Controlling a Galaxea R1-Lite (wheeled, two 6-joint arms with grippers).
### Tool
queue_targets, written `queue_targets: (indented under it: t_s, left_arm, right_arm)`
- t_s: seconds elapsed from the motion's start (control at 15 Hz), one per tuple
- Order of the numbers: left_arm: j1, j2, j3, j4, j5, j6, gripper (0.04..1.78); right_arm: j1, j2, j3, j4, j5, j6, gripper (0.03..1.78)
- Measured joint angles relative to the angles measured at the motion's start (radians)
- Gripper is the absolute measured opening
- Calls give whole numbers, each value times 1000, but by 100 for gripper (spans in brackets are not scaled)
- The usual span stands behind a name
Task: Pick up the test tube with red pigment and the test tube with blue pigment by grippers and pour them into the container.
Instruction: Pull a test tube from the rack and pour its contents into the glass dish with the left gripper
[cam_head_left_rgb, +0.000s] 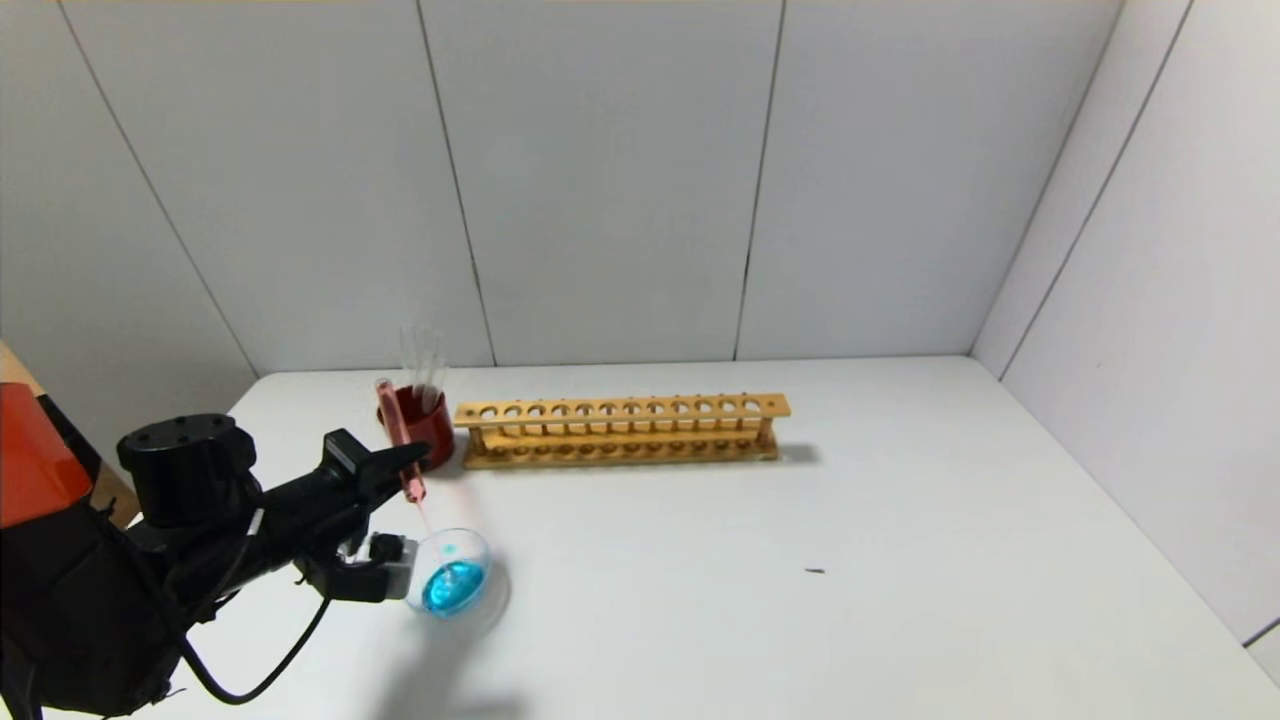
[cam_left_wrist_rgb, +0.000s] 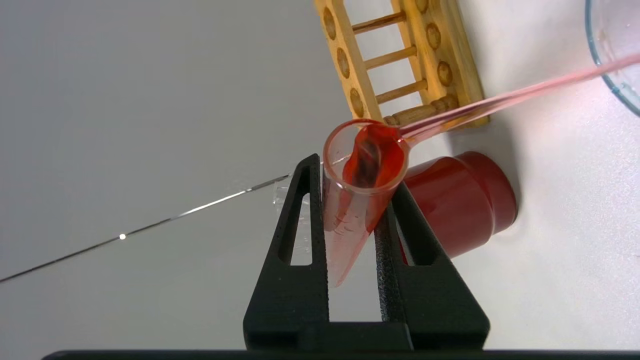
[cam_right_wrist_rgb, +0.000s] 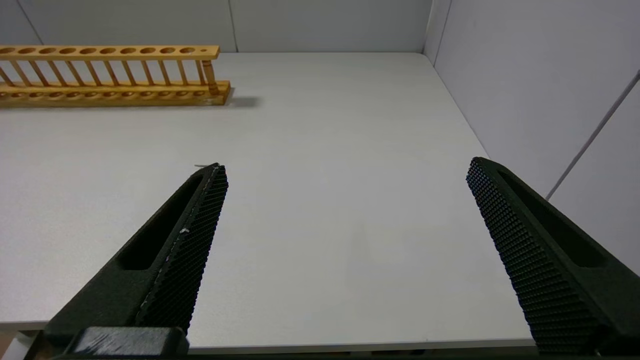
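Mid-pour of the red pigment: left black two-fingered tool (cam_head_left_rgb: 405, 462) closed around slim clear glass test tube of orange-red liquid (cam_head_left_rgb: 400, 440), tilted mouth-down, thin red stream falling into low clear glass dish (cam_head_left_rgb: 452, 573) just below, already holding blue liquid. Dish on white tabletop (cam_head_left_rgb: 800, 560), near dark red cup (cam_head_left_rgb: 420, 425) and long wooden rack (cam_head_left_rgb: 620, 430). Likely next: more tilt to drain, then levelling upright. Right tool (cam_right_wrist_rgb: 345, 172) parked wide open, empty, well apart above the tabletop's near right.
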Motion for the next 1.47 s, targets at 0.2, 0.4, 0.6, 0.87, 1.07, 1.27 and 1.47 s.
queue_targets:
  t_s: [0.2, 0.4, 0.6, 0.87, 1.07, 1.27, 1.47]
  left_arm:
    - [0, 9, -1, -1, 0, 16, 31]
    - [0, 12, -1, -3, 0, 21, 31]
    - [0, 6, 8, -3, -1, 53, 31]
    - [1, -5, 14, -4, -1, 112, 31]
    - [-1, -5, 14, -4, -1, 124, 31]
    - [-2, -6, 3, -23, -5, 180, 31]
    - [-2, -7, 12, -49, -5, 195, 31]
  right_arm:
    - [0, 0, 0, 0, 0, 0, 175]
    - [0, 0, 0, 0, 0, 0, 175]
    - [0, 0, 0, 0, 0, 0, 175]
    - [0, 0, 0, 0, 0, 0, 175]
    - [0, 0, 0, 0, 0, 0, 175]
    - [0, 0, 0, 0, 0, 0, 175]
    - [0, 0, 0, 0, 0, 0, 175]
